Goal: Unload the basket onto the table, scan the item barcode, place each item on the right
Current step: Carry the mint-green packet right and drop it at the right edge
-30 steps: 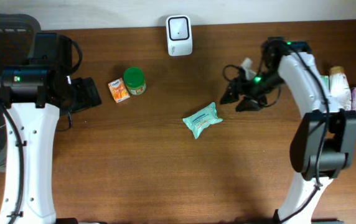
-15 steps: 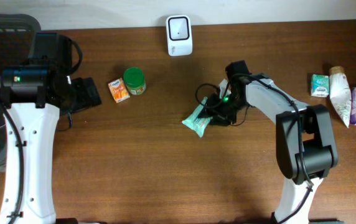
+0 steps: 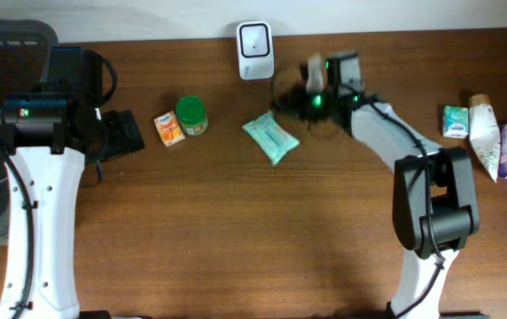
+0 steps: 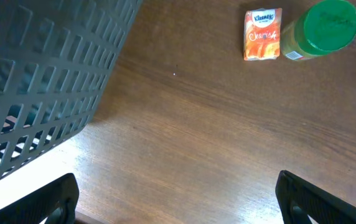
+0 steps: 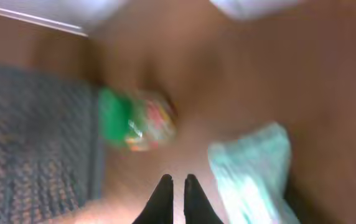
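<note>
Wipes pack, teal and soft-sided, lies flat on the wooden counter just below the white scanner, between the green-lidded jar and the right jaws, which hover, blurred, near its upper right side. Seen from the right wrist, the right jaws are pressed together with nothing between them, the pack lying off to their right. The left jaws stand wide beside a dark mesh basket, well apart from the pack.
</note>
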`<control>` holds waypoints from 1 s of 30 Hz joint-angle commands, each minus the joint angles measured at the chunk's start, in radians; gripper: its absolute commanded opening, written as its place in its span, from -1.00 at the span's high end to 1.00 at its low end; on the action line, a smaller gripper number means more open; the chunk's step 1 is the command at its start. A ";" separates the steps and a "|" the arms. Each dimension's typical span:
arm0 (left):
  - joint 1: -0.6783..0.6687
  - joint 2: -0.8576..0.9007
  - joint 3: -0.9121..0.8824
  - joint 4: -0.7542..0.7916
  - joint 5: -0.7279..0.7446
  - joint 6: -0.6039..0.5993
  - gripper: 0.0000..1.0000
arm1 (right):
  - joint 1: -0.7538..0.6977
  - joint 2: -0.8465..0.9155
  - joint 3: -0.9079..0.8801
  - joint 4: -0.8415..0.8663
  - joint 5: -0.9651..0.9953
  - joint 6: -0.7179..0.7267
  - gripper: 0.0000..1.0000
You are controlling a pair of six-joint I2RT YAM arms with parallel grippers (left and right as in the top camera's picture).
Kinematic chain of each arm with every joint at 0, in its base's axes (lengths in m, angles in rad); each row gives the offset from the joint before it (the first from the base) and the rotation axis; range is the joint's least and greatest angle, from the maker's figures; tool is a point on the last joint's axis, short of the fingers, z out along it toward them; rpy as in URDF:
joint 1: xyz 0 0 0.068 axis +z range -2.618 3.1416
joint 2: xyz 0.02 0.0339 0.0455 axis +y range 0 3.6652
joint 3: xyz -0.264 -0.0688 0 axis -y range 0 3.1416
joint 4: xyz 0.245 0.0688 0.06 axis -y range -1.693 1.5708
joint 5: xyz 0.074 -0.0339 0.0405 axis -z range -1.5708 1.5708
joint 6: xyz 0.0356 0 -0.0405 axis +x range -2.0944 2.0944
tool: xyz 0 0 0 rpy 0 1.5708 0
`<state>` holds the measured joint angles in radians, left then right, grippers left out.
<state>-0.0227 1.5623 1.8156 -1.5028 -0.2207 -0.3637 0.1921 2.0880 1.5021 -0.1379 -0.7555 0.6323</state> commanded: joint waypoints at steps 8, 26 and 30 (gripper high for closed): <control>0.006 -0.007 0.003 0.003 -0.001 -0.010 -0.98 | -0.008 0.017 0.078 -0.213 0.250 -0.385 0.08; 0.006 -0.007 0.003 0.002 -0.001 -0.010 -0.98 | 0.057 0.155 0.146 -0.254 -0.027 -0.422 0.92; 0.006 -0.007 0.003 0.003 -0.001 -0.010 -0.98 | 0.058 0.155 0.271 0.174 0.041 -0.100 0.92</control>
<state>-0.0227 1.5623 1.8153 -1.5021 -0.2207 -0.3637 0.2512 2.2581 1.7409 -0.1017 -0.7586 0.3302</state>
